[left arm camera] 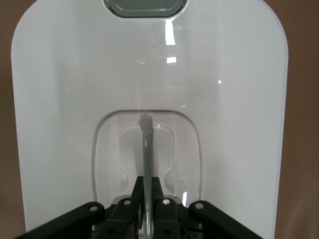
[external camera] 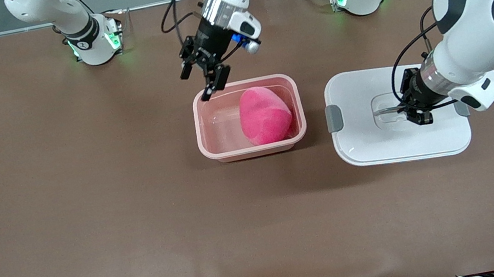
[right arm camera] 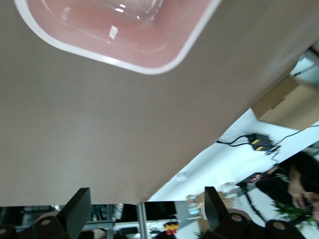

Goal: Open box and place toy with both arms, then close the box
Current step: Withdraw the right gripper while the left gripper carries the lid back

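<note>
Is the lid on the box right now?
No: the left gripper holds the lid in the air beside the open box, with the toy inside.

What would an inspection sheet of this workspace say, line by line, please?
Surface: brown table, one small wrinkle at its near edge.
Job's things: pink box open, pink toy inside it; white lid held level above the table beside the box, toward the left arm's end.
Clutter: nothing seen.
Grippers: left gripper shut on the lid handle; right gripper open, over the box's farther edge.
Cables: black cables run along both arms.
Surroundings: two arm bases at the table's farther edge, green lights on.
</note>
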Controlling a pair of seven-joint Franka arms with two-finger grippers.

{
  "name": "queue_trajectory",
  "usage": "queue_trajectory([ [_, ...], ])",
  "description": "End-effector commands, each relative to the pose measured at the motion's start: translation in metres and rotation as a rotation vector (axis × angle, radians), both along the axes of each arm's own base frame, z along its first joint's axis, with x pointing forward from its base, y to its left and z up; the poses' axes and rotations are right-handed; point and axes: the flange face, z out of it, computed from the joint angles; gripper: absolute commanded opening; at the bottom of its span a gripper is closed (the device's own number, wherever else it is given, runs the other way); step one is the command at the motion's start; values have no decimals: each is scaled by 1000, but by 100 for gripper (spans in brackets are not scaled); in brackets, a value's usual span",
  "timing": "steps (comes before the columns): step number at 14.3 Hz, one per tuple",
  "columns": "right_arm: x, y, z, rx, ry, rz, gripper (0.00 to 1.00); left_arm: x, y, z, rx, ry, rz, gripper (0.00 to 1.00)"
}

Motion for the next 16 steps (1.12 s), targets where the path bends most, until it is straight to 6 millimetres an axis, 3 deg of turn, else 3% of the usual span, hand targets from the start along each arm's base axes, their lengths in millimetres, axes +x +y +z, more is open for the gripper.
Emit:
queue_trajectory([
  [1,63,-65,12,135,73,-178,100,-10,1,8,-7,-3,-16,0],
  [3,105,-115,21,272,95,-281,100,-10,0,8,-8,-3,-17,0],
  [8,172,-249,40,492,123,-553,100,-12,-3,5,-11,5,-19,0],
  [10,182,-297,56,540,83,-664,100,-13,-8,4,-12,7,-14,0],
  [13,173,-348,82,585,0,-848,100,-20,-33,1,-19,18,-19,0],
  [16,172,-413,100,633,-59,-1001,100,-24,-49,0,-23,22,-8,0],
])
